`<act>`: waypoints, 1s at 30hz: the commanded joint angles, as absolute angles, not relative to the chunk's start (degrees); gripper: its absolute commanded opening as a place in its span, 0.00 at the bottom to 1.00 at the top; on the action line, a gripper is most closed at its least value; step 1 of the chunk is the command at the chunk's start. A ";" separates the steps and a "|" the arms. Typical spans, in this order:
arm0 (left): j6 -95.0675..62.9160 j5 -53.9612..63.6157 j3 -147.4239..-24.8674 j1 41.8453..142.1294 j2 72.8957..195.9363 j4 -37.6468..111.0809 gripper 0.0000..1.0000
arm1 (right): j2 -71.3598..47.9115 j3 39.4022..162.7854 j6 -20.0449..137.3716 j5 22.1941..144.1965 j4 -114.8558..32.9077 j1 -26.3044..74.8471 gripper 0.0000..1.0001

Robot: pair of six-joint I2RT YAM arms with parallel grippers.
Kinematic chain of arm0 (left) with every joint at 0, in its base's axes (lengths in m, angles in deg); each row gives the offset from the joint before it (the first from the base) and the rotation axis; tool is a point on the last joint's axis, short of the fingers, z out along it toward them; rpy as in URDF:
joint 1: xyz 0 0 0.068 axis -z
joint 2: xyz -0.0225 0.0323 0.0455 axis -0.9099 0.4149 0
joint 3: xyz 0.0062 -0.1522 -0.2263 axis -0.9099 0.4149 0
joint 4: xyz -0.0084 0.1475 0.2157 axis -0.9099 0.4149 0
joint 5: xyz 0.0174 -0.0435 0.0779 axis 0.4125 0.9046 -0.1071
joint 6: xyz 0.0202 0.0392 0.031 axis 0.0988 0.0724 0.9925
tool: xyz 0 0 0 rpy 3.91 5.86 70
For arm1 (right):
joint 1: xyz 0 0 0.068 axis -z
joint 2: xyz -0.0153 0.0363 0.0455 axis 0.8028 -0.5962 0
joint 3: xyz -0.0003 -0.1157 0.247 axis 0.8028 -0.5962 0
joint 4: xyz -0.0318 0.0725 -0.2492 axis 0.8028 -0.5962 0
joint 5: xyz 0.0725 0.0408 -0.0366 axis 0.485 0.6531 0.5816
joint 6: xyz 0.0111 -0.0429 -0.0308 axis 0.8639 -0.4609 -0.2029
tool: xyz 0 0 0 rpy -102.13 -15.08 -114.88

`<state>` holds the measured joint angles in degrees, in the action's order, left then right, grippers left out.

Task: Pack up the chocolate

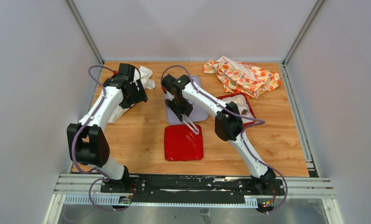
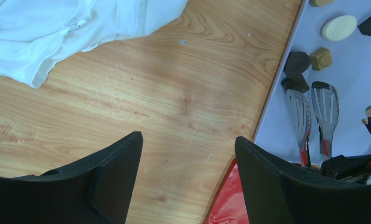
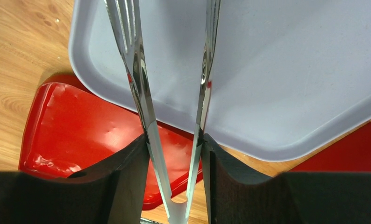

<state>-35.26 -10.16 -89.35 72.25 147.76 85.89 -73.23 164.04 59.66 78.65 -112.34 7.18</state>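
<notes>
Packing the chocolate is barely under way: the right gripper (image 3: 174, 140) is clamped on the arms of a pair of metal tongs (image 3: 141, 93), its two pads pressing them from either side, and it holds them out over the grey tray (image 3: 291, 93). The tongs' slotted tips stand parted above the tray's left part, with nothing seen between them. The chocolate pieces (image 2: 321, 58) (dark, tan and one cream oval) lie loose on the tray just beyond the tips, none of them lifted. The left gripper (image 2: 188, 140) hangs over bare wooden table (image 2: 174, 93) to the left of the tray, its fingers spread wide and holding nothing. A red lid (image 1: 183, 142) lies flat at the tray's near edge, partly tucked under it. A red box (image 1: 235, 95) sits at the tray's right side, half hidden by the right arm. Something pale shows inside it, too small to name. A white cloth (image 2: 57, 28) lies left of the tray and a patterned cloth (image 1: 242, 74) far to its right. By these views most of the job is left: each piece has to be pinched and carried off the tray, and the box has to be closed.
</notes>
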 commanded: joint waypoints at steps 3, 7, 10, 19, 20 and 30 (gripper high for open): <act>-34.71 -10.80 -90.45 71.14 147.75 86.37 0.77 | -75.55 166.53 59.09 78.51 -113.68 7.34 0.49; -34.51 -10.73 -90.68 71.11 147.84 86.37 0.77 | -75.85 166.34 58.86 79.14 -113.58 7.26 0.50; -34.40 -10.71 -90.61 70.95 147.84 86.37 0.77 | -76.22 166.63 58.96 79.09 -113.59 7.26 0.50; -34.12 -10.64 -90.67 70.63 147.68 86.51 0.77 | -76.62 168.47 59.59 78.11 -113.33 7.24 0.33; -34.12 -10.52 -90.66 70.59 147.69 86.46 0.77 | -76.36 168.33 59.65 77.83 -113.37 7.30 0.30; -34.32 -9.94 -90.76 70.59 147.67 86.46 0.77 | -64.67 157.91 59.93 72.99 -113.30 7.30 0.08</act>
<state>-34.87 -10.05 -89.42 71.07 147.78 85.91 -73.49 162.25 59.62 76.88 -111.67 7.20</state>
